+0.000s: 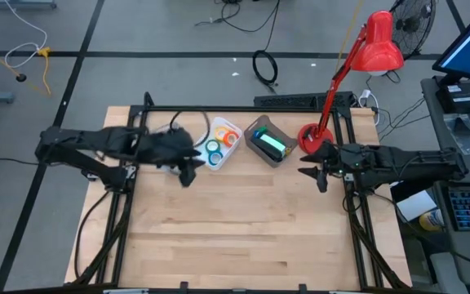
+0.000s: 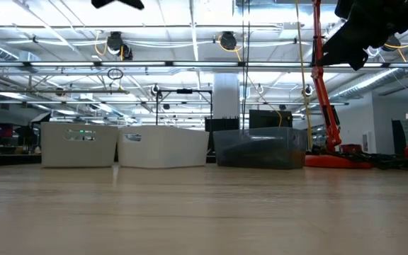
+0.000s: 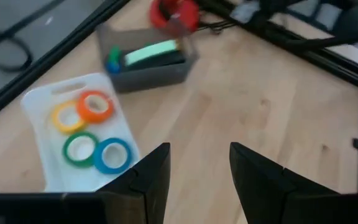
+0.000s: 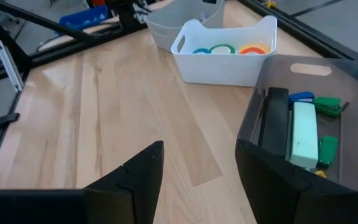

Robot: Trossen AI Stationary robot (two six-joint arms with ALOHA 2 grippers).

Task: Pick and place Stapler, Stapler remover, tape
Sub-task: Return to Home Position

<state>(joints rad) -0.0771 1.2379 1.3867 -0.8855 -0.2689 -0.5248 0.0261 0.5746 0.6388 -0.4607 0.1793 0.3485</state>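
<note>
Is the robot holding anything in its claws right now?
No, nothing. The left gripper and the right gripper are both open and empty. The tape rolls lie in the white bin.

Tape rolls (image 3: 68,149) lie flat in the white bin (image 3: 39,112), the pale-green stapler (image 3: 151,51) in the grey bin (image 3: 151,76).

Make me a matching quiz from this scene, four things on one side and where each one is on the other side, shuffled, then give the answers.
Things:
1 tape rolls
2 stapler
3 red lamp
4 left hand

Places:
A in the grey bin
B open, above bare table
C in the white bin
D standing beside the right hand

Pairs: 1-C, 2-A, 3-D, 4-B
</note>
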